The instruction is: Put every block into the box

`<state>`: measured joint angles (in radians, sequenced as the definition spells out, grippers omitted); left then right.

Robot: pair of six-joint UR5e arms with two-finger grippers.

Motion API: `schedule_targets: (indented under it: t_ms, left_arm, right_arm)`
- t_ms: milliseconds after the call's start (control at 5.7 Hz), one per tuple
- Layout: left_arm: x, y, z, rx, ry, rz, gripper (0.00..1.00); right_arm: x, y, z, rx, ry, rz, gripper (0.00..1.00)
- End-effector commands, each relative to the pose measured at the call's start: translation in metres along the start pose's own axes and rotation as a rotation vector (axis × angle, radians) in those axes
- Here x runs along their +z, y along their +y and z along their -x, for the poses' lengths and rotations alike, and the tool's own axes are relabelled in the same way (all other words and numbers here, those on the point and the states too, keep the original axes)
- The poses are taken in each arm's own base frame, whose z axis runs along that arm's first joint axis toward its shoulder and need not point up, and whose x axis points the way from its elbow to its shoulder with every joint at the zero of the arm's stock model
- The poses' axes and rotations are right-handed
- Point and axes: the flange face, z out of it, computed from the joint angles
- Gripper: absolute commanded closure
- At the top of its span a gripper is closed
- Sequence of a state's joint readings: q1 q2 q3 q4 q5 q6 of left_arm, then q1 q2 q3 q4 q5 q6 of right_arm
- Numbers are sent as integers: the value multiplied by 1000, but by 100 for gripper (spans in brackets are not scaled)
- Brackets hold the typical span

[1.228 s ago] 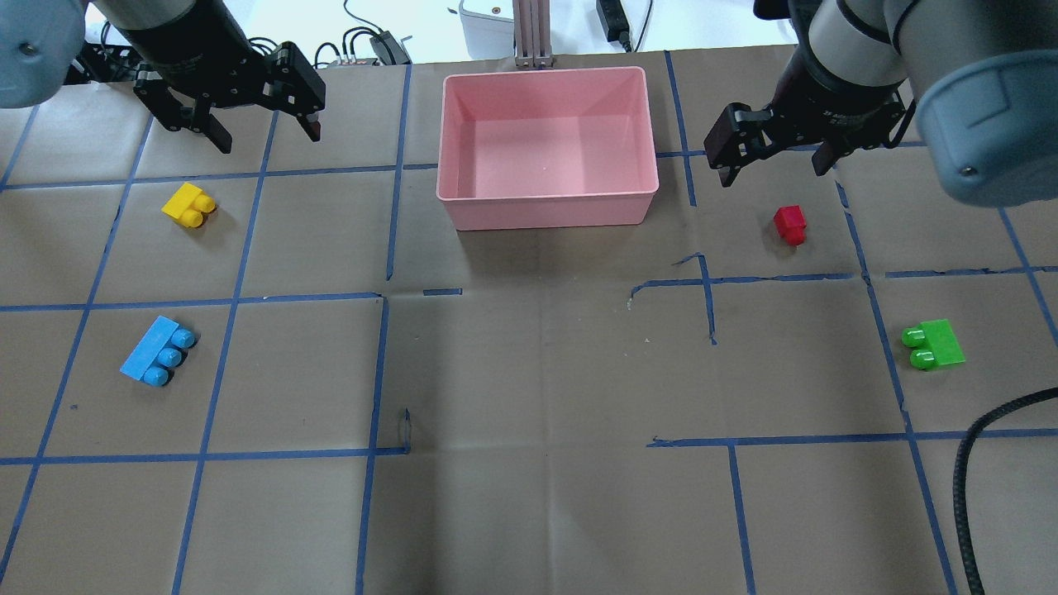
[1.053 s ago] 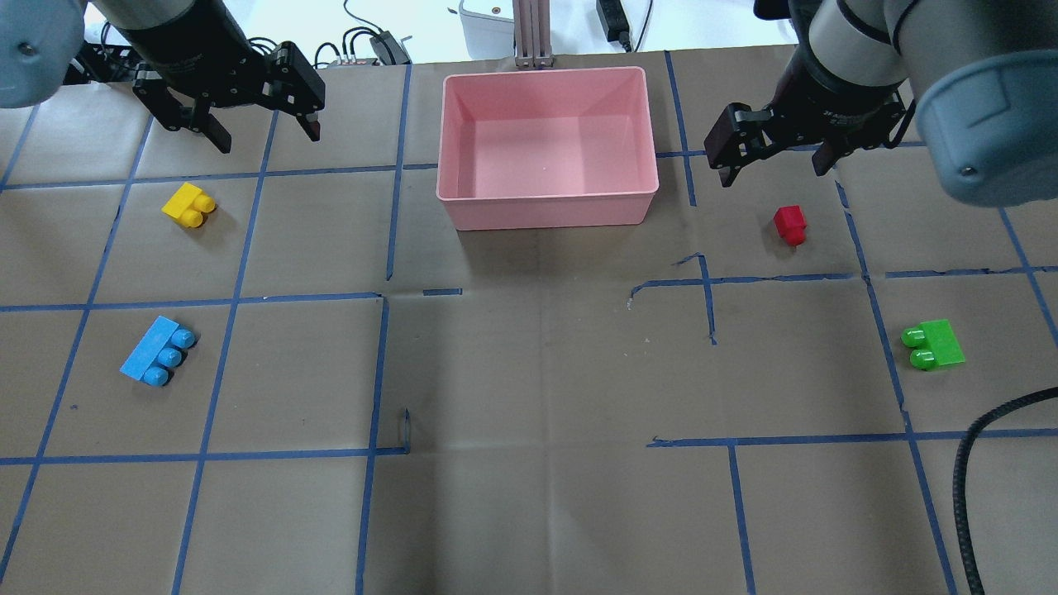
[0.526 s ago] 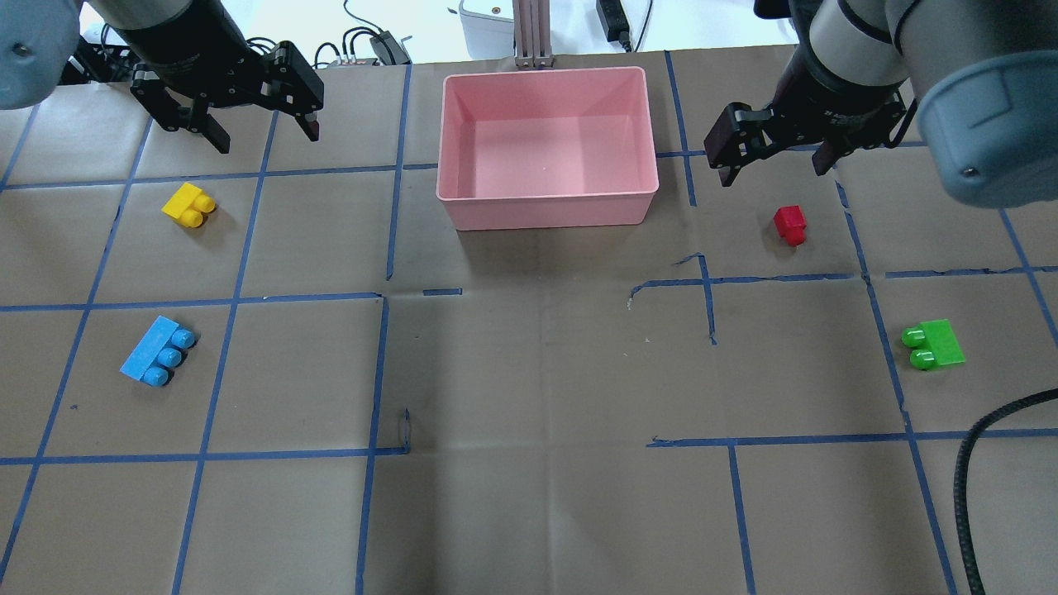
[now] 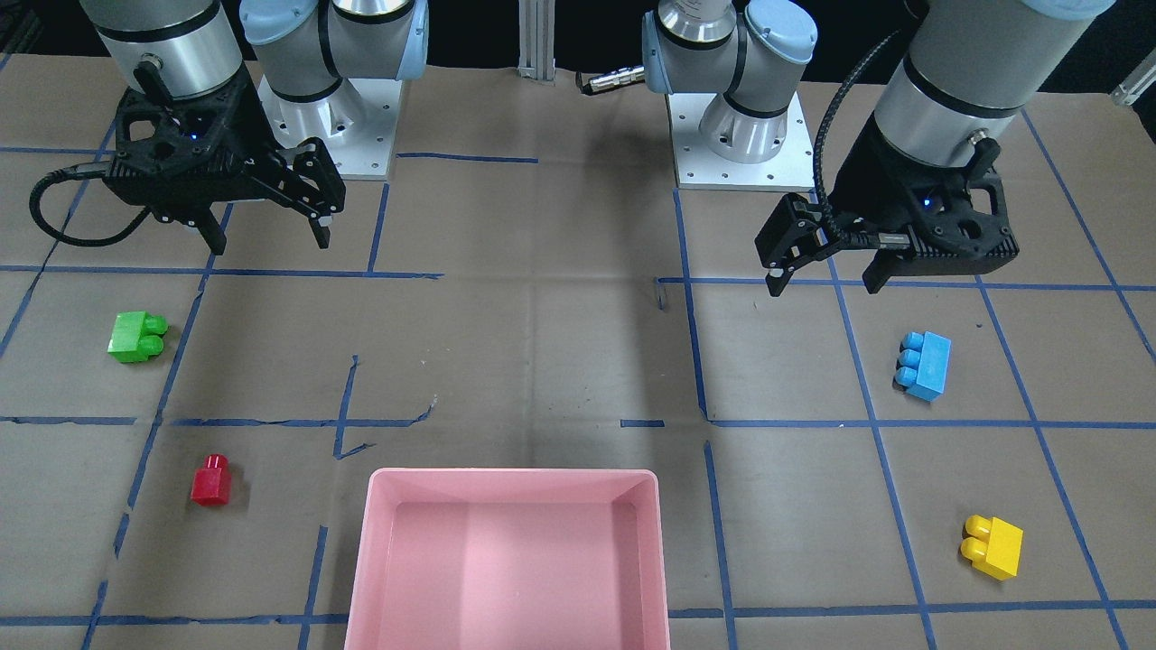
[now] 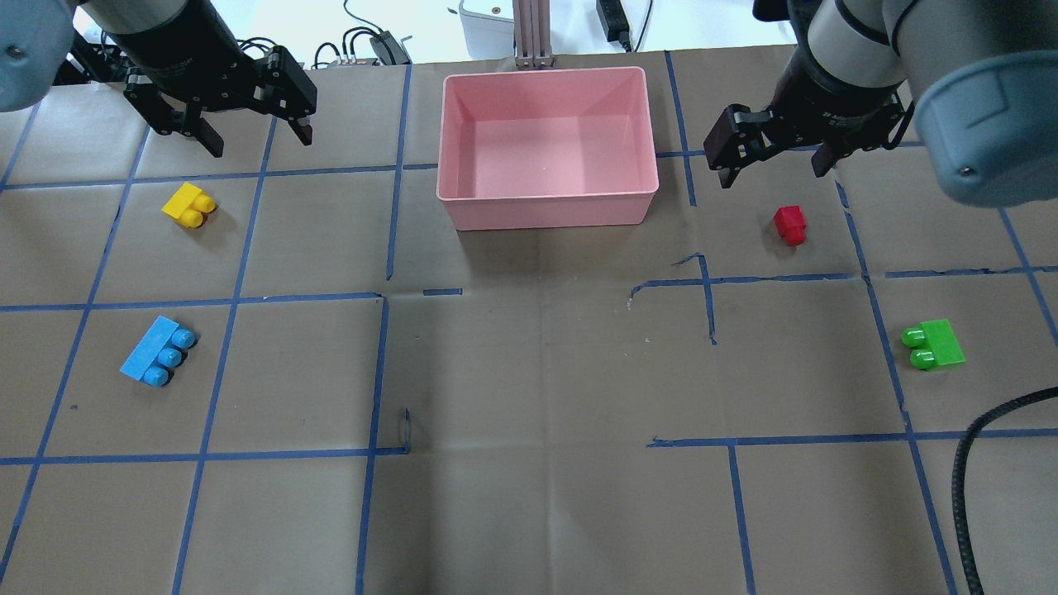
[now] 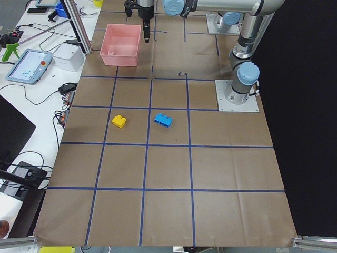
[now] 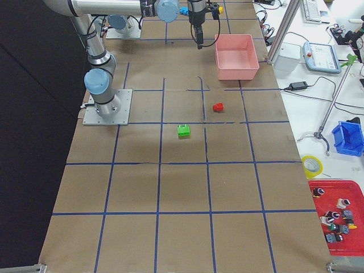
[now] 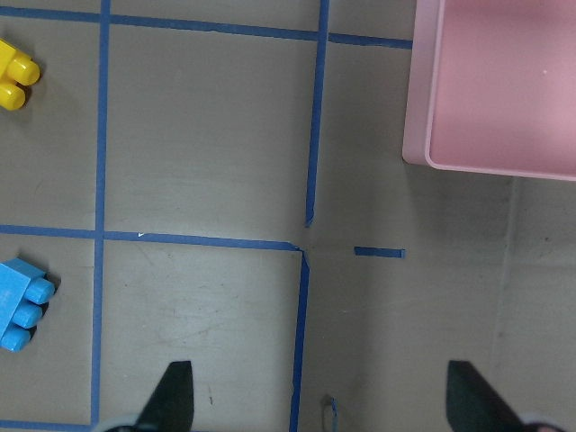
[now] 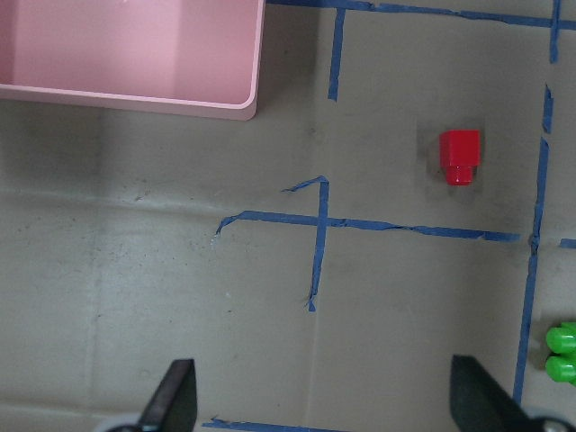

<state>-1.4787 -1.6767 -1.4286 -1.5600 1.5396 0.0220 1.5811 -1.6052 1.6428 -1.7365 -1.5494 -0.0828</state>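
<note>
The pink box (image 5: 545, 213) stands empty at the far middle of the table. The yellow block (image 5: 188, 205) and light-blue block (image 5: 157, 351) lie on the left side. The red block (image 5: 790, 224) and green block (image 5: 932, 345) lie on the right side. My left gripper (image 5: 261, 142) is open and empty, above the table beyond the yellow block. My right gripper (image 5: 773, 173) is open and empty, just beyond the red block and right of the box. The left wrist view shows the yellow block (image 8: 16, 75) and the blue block (image 8: 22, 301). The right wrist view shows the red block (image 9: 460, 155).
Blue tape lines grid the brown paper table cover. A black cable (image 5: 971, 463) loops in at the front right. Cables and a white device (image 5: 488, 25) lie beyond the table's far edge. The two arm bases (image 4: 741, 135) stand on the robot's side.
My left gripper has shifted slightly left and toward the near edge. The right gripper has hardly moved. No block has moved.
</note>
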Motion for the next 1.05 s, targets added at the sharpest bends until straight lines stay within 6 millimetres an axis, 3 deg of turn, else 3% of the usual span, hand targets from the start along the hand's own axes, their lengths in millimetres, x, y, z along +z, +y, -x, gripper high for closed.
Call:
schedule_targets:
  t_ms: [0,175,351,526,702,877]
  left_arm:
    - [0,1,95,63,-8,22,0]
    - [-3,28,160,119,-10,27,0]
    - [7,60,220,169,2,47,0]
    - [22,88,257,263,8,79,0]
    - [30,100,262,368,11,99,0]
    - [29,103,259,466,14,97,0]
  right_arm:
    - [1,0,1,0,-8,2,0]
    - [1,0,1,0,-8,2,0]
    - [-1,1,1,0,-9,-3,0]
    - [1,0,1,-2,-11,1,0]
    - [0,0,-4,-5,-5,-4,0]
    - [2,-4,-33,35,10,2,0]
